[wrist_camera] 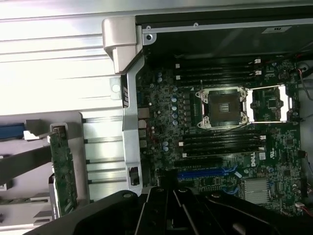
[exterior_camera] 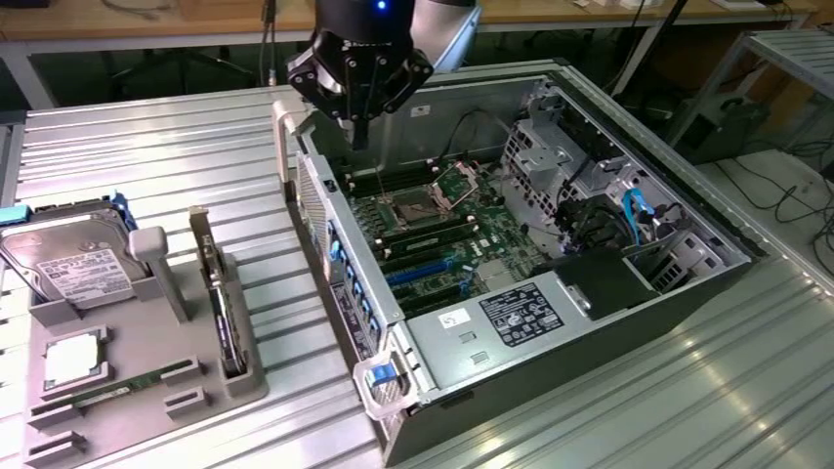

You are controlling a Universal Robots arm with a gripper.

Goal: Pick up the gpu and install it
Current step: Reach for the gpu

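Observation:
The gpu (exterior_camera: 219,293) stands on its long edge in a slot of the grey parts holder (exterior_camera: 144,410) at the exterior view's left, its pale bracket end up and away from the camera. In the wrist view the gpu (wrist_camera: 63,171) shows its green edge beside the case wall. My gripper (exterior_camera: 357,137) hangs over the back corner of the open computer case (exterior_camera: 678,293), well away from the gpu, fingers together and holding nothing. The gripper (wrist_camera: 168,191) is a dark mass over the motherboard (wrist_camera: 220,147), close to the blue expansion slot (wrist_camera: 205,173).
The holder also carries a silver hard drive (exterior_camera: 72,259), a processor (exterior_camera: 72,357) and a green memory stick (exterior_camera: 124,386). Inside the case are an open processor socket (exterior_camera: 417,205), drive cages (exterior_camera: 561,156) and a power supply (exterior_camera: 521,313). Ribbed metal table (exterior_camera: 156,147) lies all round.

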